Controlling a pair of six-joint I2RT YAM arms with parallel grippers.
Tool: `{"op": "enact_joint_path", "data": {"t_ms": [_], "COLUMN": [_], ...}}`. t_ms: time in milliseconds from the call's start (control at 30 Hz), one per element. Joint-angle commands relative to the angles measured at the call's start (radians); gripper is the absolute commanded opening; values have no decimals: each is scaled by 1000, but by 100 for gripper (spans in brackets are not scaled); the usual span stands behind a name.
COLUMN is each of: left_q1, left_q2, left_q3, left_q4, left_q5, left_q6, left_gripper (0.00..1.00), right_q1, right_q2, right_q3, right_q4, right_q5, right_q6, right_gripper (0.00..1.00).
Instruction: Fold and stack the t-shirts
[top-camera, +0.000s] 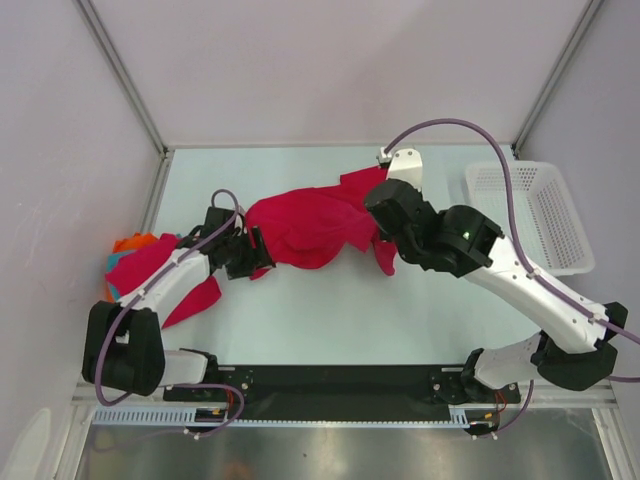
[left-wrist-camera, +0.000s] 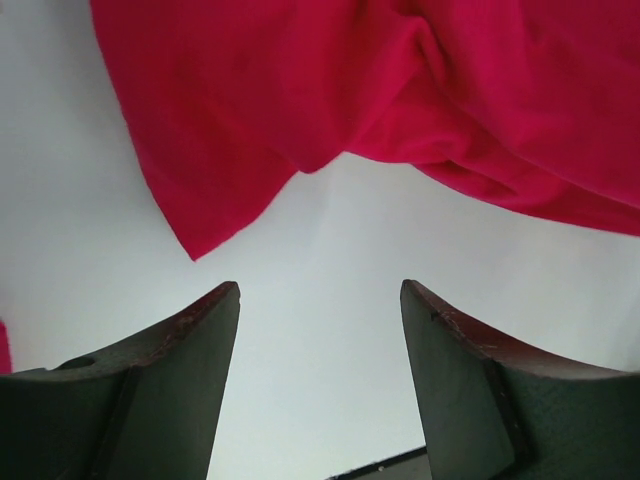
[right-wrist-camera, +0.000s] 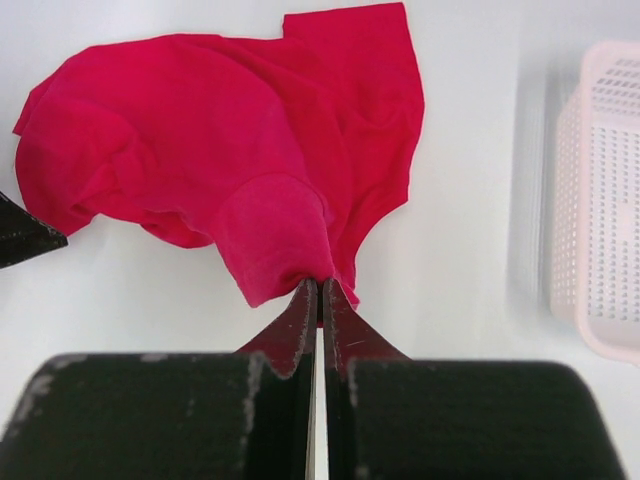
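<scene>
The right gripper (right-wrist-camera: 318, 288) is clamped on the shirt (right-wrist-camera: 200, 130). Its jaws are pressed together, with a sleeve-like fold pinched at the very tips, in the lower middle of the right wrist view. The left gripper (left-wrist-camera: 320, 290) stands apart and empty, with only bare table (top-camera: 330, 320) between its fingers. A pointed corner of the shirt lies just past its tips, toward the upper left of the left wrist view. The main risk, as I judge it, is the thin bite on the right: little cloth sits between those tips, so a firm pull could let the fold slip out. If the left gripper closed where it is, it would catch nothing, because it has to reach the corner first. The shirt is also bunched and rumpled, so tugging from one end alone would likely drag it as a lump rather than spread it flat. In the top view the shirt lies mid-table between the two grippers, touching the right one and just beyond the left. At the left edge a pile (top-camera: 135, 262) of red, orange and teal garments sits under and beside the left arm, which could snag it when it moves. The basket (top-camera: 530, 215) stands at the far right, well apart from the shirt.
</scene>
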Motion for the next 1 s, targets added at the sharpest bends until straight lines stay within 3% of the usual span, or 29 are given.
{"op": "enact_joint_path", "data": {"t_ms": [0,200,567,767,833,867,900,967], "left_q1": [-50,-98,-129,-132,-135,-133,-135,-135], "left_q2": [31,62,172,219,245,250,252,243], "left_q3": [52,92,64,15,1,-5,-9,-11], "left_q4": [-35,-100,-46,58,89,103,121,126], "left_q5": [-187,-376,-376,-290,-263,-247,-243,-209], "left_q6": [-40,-53,-82,-106,-109,-108,-109,-114], "left_gripper": [71,71,72,69,59,22,1,0], "right_q1": [-23,-67,-95,-96,-96,-96,-96,-96], "right_q2": [-66,-139,-179,-189,-189,-189,-189,-191], "right_q3": [11,-29,-37,-32,-31,-31,-31,-29], "right_q4": [-4,-7,-22,-32,-35,-36,-39,-44], "right_q5": [42,36,30,22,19,22,24,28], "right_q6": [-12,-15,-14,-9,-6,-6,-7,-9], "right_gripper": [0,0,0,0,0,0,0,0]}}
